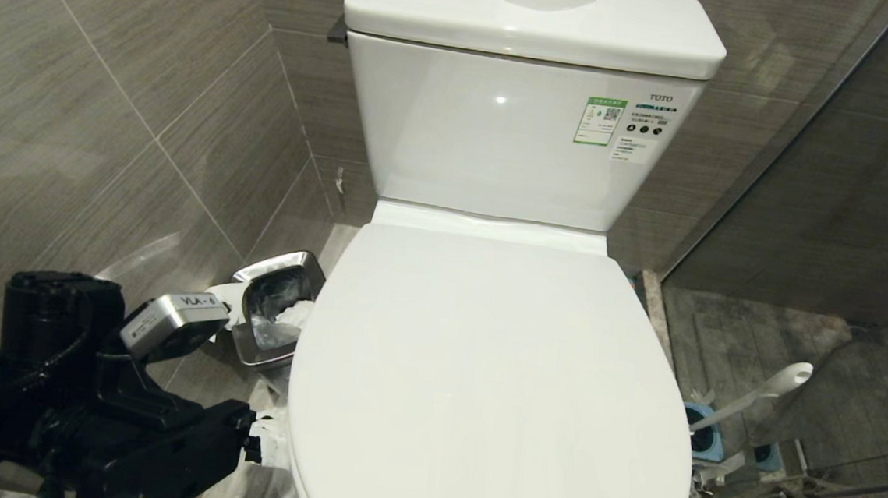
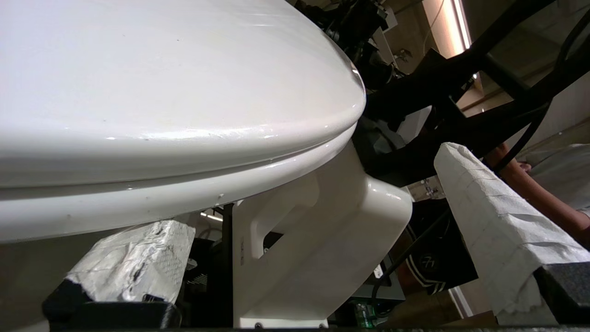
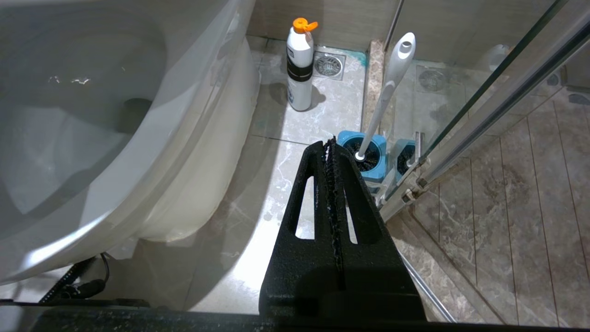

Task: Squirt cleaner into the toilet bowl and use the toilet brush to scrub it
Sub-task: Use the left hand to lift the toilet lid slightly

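Toilet lid point(image 1: 482, 377) down over bowl. Left gripper point(image 2: 295, 258) spread wide, empty, just under lid's left rim: hook pads beneath lip, lift evenly. Toilet brush point(image 3: 385, 92) in holder; right gripper point(image 3: 331, 152) clenched, idle

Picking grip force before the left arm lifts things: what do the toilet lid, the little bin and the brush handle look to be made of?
Toilet lid: smooth glossy white, probably hard plastic, though the sheen leaves that open. Bin: brushed steel, with a mirror-like rim. Toilet brush handle: slim glossy white plastic, moulded with a hanging hole. The left gripper's fingers look wrapped in white paper or cloth.
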